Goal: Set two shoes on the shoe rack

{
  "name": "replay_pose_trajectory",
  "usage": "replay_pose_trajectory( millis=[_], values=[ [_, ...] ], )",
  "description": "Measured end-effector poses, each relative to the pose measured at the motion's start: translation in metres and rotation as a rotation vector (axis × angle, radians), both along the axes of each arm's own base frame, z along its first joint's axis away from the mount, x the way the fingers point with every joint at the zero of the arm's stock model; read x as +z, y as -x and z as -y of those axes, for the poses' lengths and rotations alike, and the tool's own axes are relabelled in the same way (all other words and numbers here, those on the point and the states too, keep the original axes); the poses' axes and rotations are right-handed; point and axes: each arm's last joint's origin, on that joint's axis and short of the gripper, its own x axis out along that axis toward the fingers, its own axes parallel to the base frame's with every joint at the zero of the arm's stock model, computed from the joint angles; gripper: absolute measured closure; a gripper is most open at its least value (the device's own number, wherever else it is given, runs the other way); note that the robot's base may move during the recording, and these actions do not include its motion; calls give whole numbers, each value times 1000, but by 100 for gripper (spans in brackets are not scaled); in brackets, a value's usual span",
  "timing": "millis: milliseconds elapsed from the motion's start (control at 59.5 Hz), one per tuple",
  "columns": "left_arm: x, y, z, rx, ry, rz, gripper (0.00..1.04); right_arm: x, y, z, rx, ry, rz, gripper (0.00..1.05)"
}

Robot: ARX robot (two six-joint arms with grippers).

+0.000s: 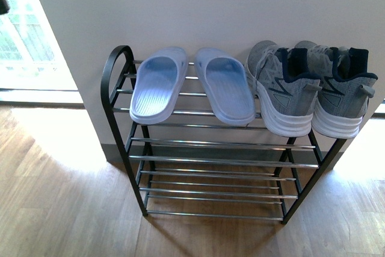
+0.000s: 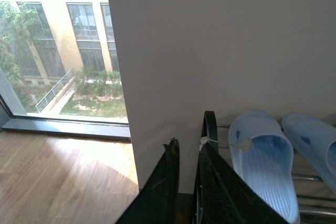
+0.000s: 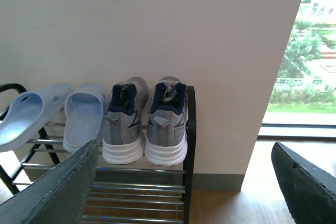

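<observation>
Wood floor (image 1: 60,209) and a plain white wall (image 1: 198,10) are filling the front view, with bright window light coming in at left. Against the wall the shoe rack (image 1: 114,88) is standing, black frame, chrome rods. Both pairs are sitting on its top tier: pale blue slides (image 1: 192,85) on the left half, grey sneakers (image 1: 310,88) on the right half, heels facing out, the two shoes touching side by side. Only a small dark bit of the left arm is showing here, at the upper left edge. Task is looking done, judging by that.

Left wrist view is looking past the left hand (image 2: 186,182): two dark fingers (image 2: 163,187) sitting close together with only a thin gap, nothing between them. It is hanging back from the rack, pointing toward its rounded end and the slides. A window and a building are showing beyond.

Right wrist view is showing the right hand (image 3: 184,192) spread wide, fingers (image 3: 58,187) at either edge of the picture, holding nothing, back from the rack and facing the sneakers (image 3: 144,124). Sneakers: grey knit uppers, white ribbed soles, navy lining, heel tabs.

Handling guess: the knit upper is soft and will be giving under a pinch, so the stiffer heel collar looks the best grip. Slides look light, rubbery, maybe slick, and are probably best gripped across the strap.
</observation>
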Motion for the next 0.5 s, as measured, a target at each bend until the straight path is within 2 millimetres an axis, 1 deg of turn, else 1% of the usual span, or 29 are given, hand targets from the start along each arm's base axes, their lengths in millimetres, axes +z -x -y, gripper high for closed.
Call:
replay_pose_trajectory(
  millis=[34,101,218,386,504],
  values=[
    [-2,7,-3,-1,2,-2,104,0,0,0,0,0,0,9],
    [-4,22,-10,-2,-1,3,103,0,0,0,0,0,0,9],
    [-6,39,-17,0,0,10,103,0,0,0,0,0,0,9],
    [-11,60,-24,0,-2,4,103,0,0,0,0,0,0,9],
    [-20,71,-29,-7,-1,7,103,0,0,0,0,0,0,9]
  ],
)
